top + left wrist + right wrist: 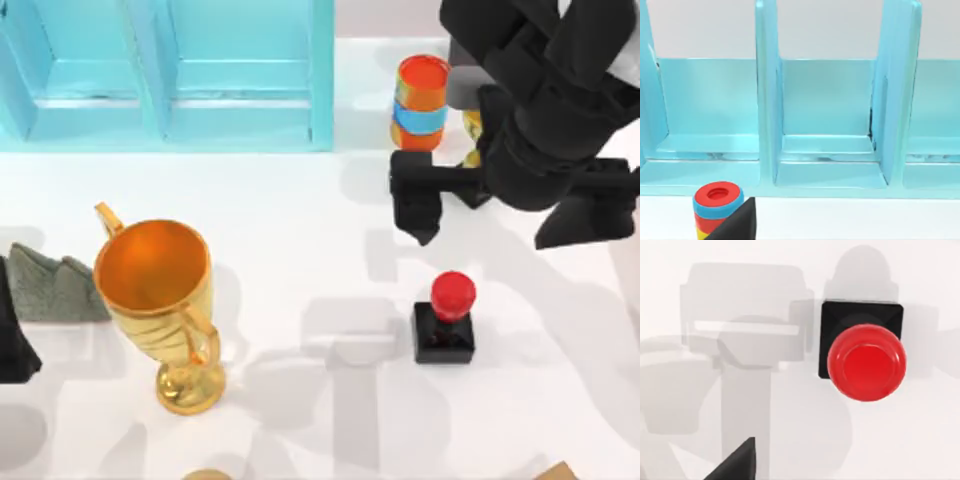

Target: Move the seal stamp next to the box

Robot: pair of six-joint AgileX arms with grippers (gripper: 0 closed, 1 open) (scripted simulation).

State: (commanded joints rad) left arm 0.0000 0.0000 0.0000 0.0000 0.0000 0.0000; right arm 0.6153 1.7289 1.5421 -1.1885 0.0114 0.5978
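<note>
A small stamp (445, 322), a black square block with a glossy red knob on top, stands upright on the white tabletop (320, 260), right of centre and toward the near edge. Nothing touches it. In the right wrist view the stamp (863, 352) is seen from directly above, free on the bare surface.

Just above and behind it hangs the right gripper (512, 218), its two black fingers spread wide apart and empty, one finger tip (418, 215) pointing down toward the stamp.

The box (165, 70), a pale blue piece with upright dividers, sits along the far edge on the left half of the tabletop, well apart from the stamp. Beside its right end stands a stack of coloured rings (422, 100). A large gold cup (160, 300) stands near the left edge, with a grey jagged object (50, 285) beside it.

The left arm rests at the left edge (12, 335); I cannot tell how its gripper stands.

As I judge it, the task has barely begun: grasping, carrying and placing by the box all remain.
</note>
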